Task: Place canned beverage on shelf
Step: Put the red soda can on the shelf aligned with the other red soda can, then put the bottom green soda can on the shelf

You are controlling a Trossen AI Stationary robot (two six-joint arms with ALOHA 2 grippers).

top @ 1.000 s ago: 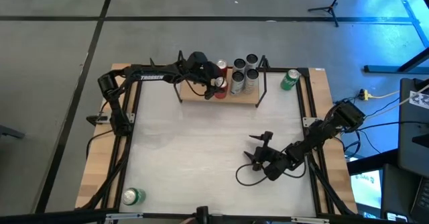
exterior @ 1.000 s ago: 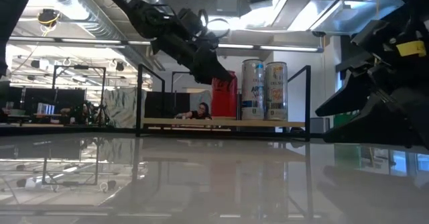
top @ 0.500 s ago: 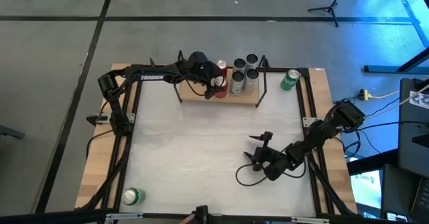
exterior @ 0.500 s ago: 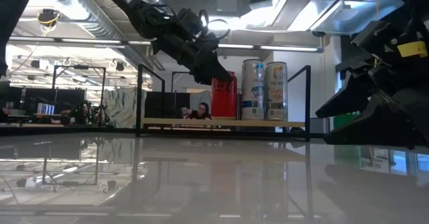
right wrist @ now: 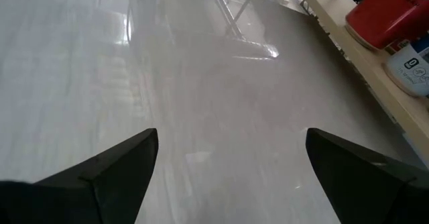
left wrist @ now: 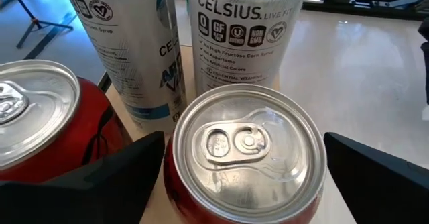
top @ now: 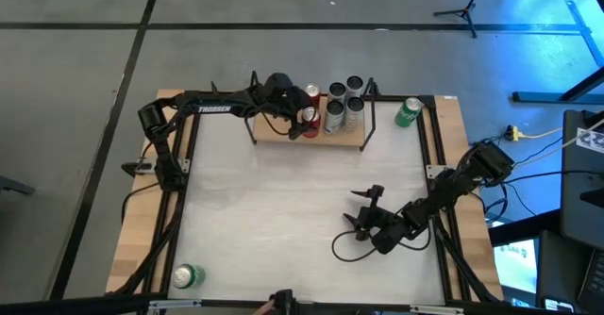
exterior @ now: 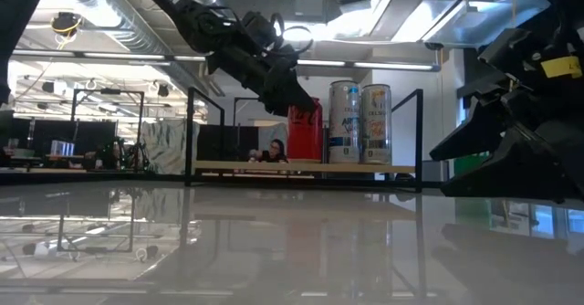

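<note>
White tabletop [top: 283, 202] carries the shelf [top: 274, 132] at its far edge. Your left gripper [left wrist: 244, 167] straddles the upright red can [left wrist: 249, 147] there, fingers spread, apparently not touching (right gripper [top: 363, 220] waits wide, well apart); lift straight up along the can's axis

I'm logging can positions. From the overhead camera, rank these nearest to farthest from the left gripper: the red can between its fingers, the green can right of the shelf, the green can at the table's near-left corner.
1. Red can: on the shelf, at the left gripper.
2. Green can: standing right of the shelf.
3. Green can: near-left table corner, farthest.
</note>
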